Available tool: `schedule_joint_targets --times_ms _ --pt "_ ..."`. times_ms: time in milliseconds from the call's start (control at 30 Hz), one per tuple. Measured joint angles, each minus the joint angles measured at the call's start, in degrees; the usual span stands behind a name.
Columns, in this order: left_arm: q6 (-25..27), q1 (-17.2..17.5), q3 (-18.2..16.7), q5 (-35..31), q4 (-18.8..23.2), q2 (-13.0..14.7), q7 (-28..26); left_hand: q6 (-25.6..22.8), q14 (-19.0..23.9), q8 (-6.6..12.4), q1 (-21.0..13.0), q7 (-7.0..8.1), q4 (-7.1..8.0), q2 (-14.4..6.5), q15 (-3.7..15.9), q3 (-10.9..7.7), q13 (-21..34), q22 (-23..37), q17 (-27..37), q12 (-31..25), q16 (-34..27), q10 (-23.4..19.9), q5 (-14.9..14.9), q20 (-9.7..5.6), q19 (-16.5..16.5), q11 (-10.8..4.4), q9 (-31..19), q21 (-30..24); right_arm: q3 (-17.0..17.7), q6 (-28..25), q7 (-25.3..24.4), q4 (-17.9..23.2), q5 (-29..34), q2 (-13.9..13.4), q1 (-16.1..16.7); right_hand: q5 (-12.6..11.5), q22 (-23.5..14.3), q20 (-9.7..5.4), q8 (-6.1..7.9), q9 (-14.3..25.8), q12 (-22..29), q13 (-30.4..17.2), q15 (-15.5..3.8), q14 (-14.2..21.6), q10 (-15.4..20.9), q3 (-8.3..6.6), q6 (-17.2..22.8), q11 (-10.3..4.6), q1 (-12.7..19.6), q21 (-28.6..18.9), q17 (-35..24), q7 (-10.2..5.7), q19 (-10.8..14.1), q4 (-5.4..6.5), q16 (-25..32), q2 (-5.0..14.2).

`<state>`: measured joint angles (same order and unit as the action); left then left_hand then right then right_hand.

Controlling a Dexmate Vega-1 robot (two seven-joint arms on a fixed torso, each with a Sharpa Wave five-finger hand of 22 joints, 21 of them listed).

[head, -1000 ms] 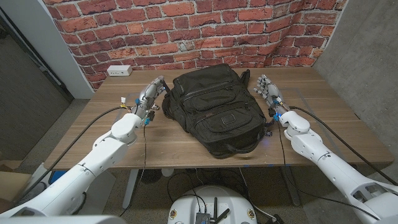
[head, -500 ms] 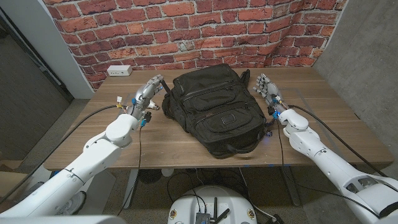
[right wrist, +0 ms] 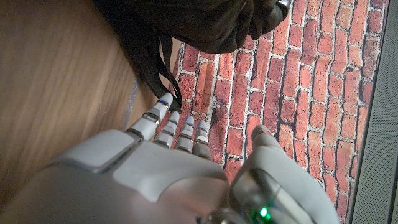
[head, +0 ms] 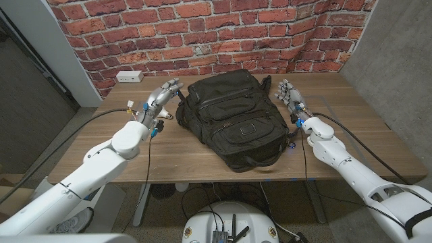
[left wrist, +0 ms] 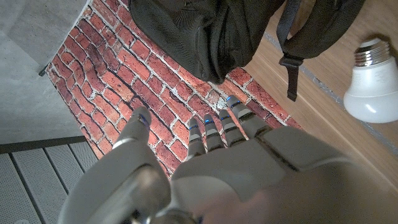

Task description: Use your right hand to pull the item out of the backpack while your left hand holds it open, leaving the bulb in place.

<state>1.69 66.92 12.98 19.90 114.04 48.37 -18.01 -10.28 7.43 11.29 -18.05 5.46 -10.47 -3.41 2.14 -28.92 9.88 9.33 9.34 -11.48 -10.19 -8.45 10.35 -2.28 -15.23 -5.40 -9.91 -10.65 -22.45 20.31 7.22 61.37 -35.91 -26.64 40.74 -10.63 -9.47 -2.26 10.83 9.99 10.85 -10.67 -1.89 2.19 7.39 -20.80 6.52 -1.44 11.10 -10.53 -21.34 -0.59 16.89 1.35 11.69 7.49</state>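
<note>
A black backpack (head: pixel 233 118) lies on the wooden table (head: pixel 101 142), its top end toward the brick wall. My left hand (head: pixel 162 94) is beside its far left corner, fingers apart, holding nothing and apart from the fabric. My right hand (head: pixel 289 92) stands by the far right corner, fingers spread, also holding nothing. In the left wrist view a white bulb (left wrist: pixel 373 87) lies on the wood next to the backpack (left wrist: pixel 211 31) and its strap (left wrist: pixel 291 59), beyond my left hand (left wrist: pixel 236 168). The right wrist view has the backpack (right wrist: pixel 199 18) and a loose strap (right wrist: pixel 149 62) past my right hand (right wrist: pixel 174 174).
A white power strip (head: pixel 129 76) sits at the table's far left corner by the brick wall (head: pixel 202 27). Cables run along both arms. Bare wood lies on either side of the backpack and along the near edge.
My left arm has risen a little, and its fingers have closed slightly. The right hand has hardly moved.
</note>
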Motion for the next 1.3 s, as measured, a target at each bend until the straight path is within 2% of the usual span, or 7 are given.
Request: schedule_joint_targets --times_ms 367,467,733,833,1067,1300 --pt "2.8 1.7 -1.2 -3.3 4.9 3.2 0.7 -2.7 2.5 0.89 -5.2 0.66 -0.55 2.7 0.12 -0.41 0.0 0.0 0.0 0.0 0.0 -2.4 0.0 -0.07 -1.9 -0.95 -0.1 0.0 -0.1 1.1 0.2 -1.4 0.3 0.6 -0.7 0.0 0.0 0.12 0.00 0.0 0.0 0.0 0.01 0.0 0.2 -0.23 0.1 -0.20 0.0 0.0 0.1 0.10 0.1 -0.23 0.4 0.00" --pt "3.3 1.8 -1.4 -4.4 5.3 3.3 0.7 -3.6 3.3 0.89 -6.8 0.94 -0.54 3.0 0.10 -0.41 0.0 0.0 0.0 0.0 0.0 -3.2 0.0 -0.08 -2.7 -1.17 -0.1 0.0 -0.2 1.2 0.2 -1.8 0.3 0.8 -0.9 0.0 0.0 -0.10 0.00 0.0 0.0 0.0 0.01 0.0 0.2 -0.22 0.1 -0.20 0.0 0.0 0.1 0.10 0.3 -0.23 0.4 0.00" --pt "4.5 4.9 -3.3 -7.9 9.7 5.3 0.2 -6.2 6.2 1.32 -10.6 1.33 -0.29 4.4 0.10 -0.66 0.0 0.0 0.0 0.0 -0.2 -5.6 -0.4 -0.20 -4.7 -2.17 -0.1 0.0 -0.6 2.6 0.0 -2.6 1.1 1.5 -1.2 0.0 0.0 -0.19 0.00 0.0 0.0 0.0 0.01 0.0 0.2 0.00 0.1 -0.20 0.0 0.0 0.1 0.11 0.4 -0.45 0.4 0.01" --pt "4.9 5.8 -3.9 -9.3 10.8 5.8 0.1 -7.0 6.6 1.32 -11.6 1.28 -0.29 4.9 0.12 -0.66 0.0 0.0 0.0 0.0 -0.2 -6.4 -0.4 -0.07 -5.4 -2.07 -0.1 -0.5 -0.7 2.8 -0.3 -2.6 1.4 1.6 -1.2 0.0 0.0 -0.19 0.00 0.0 0.0 0.0 0.01 0.0 0.2 0.00 0.1 -0.20 -0.4 0.0 0.1 0.11 0.4 -0.44 0.4 0.38" --pt "5.3 7.5 -5.0 -12.2 13.0 6.7 0.4 -8.5 8.5 1.32 -13.8 1.46 -0.29 5.8 0.12 -0.66 0.0 0.0 0.0 0.0 -0.2 -8.0 -0.4 -0.21 -6.7 -2.86 -0.1 -0.5 -0.8 3.2 -1.1 -1.9 1.9 1.7 -0.9 0.0 0.0 -0.19 0.00 0.0 0.0 0.0 0.01 0.0 0.2 0.00 0.3 -0.20 -0.4 0.0 0.4 0.26 0.4 -0.44 0.4 0.37" --pt "6.2 9.3 -6.2 -15.3 15.5 7.8 1.3 -9.1 9.4 1.32 -15.6 1.54 -0.29 6.2 0.20 -0.66 0.0 0.0 0.0 0.0 -0.2 -8.6 -0.4 -0.26 -7.2 -2.79 -0.1 -0.5 -0.9 3.5 -2.0 -0.6 2.3 1.7 0.0 0.0 0.0 -0.19 0.00 0.0 0.0 0.0 0.01 0.0 0.2 0.00 0.3 -0.20 -0.4 0.0 0.4 0.31 0.4 -0.44 0.4 0.37"
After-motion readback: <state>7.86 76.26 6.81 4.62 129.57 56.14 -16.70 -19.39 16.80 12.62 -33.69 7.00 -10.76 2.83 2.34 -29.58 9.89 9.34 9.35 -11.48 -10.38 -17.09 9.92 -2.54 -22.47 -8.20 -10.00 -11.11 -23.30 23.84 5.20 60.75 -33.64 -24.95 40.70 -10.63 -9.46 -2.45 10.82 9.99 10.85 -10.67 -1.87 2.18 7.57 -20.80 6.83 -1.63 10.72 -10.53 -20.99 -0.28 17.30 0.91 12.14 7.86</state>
